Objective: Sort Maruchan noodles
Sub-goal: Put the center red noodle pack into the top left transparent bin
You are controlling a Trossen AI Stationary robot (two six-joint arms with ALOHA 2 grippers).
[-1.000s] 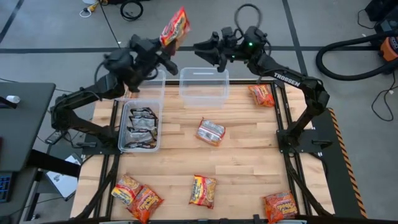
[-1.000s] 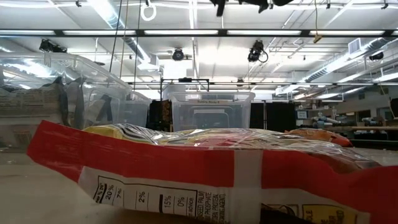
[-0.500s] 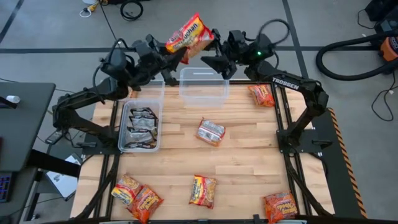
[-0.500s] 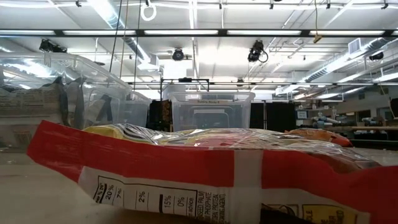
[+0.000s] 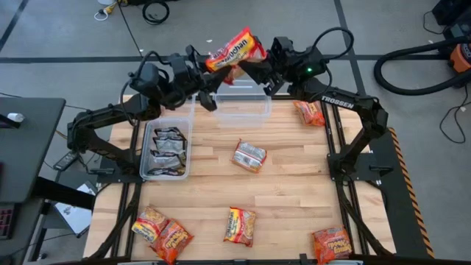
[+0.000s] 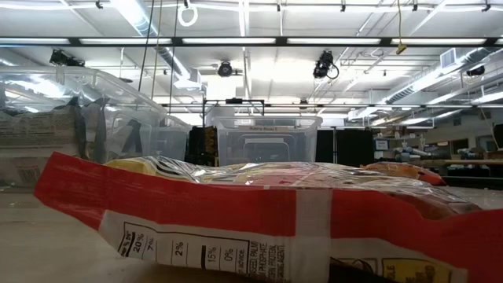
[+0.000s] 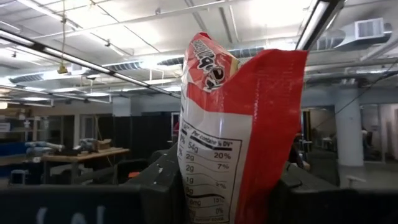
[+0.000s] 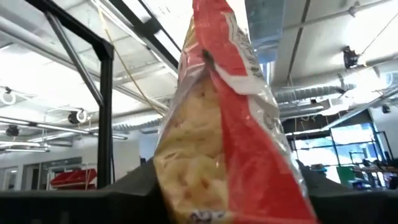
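Observation:
An orange-red noodle packet (image 5: 235, 50) hangs high above the table's far edge, between my two arms. My left gripper (image 5: 211, 66) is shut on its left end and my right gripper (image 5: 255, 66) is shut on its right end. In the left wrist view the packet (image 7: 239, 124) stands up between my fingers; the right wrist view shows it (image 8: 224, 143) up close. More packets lie flat on the table: one in the middle (image 5: 249, 155), one far right (image 5: 309, 112), several along the near edge (image 5: 240, 225). My left gripper pinches the packet's lower end (image 7: 217, 193) between its two fingers, coming from the table's left and slanting upward. The packet is clear of everything. My right gripper pinches the packet's other end (image 8: 217, 199) between its two fingers, coming from the table's right and slanting upward. The packet bulges between them.
A clear bin (image 5: 165, 147) at the left holds silver-black packets. Two more clear bins (image 5: 241, 99) (image 5: 182, 103) stand at the far edge below the arms. One packet (image 6: 259, 228) lies right in front of the low camera.
My left gripper has carried the packet toward the table's right and rolled, so the packet has tipped from upright to nearly level. My right gripper has risen, tipped upward, met the packet's free end and taken hold.

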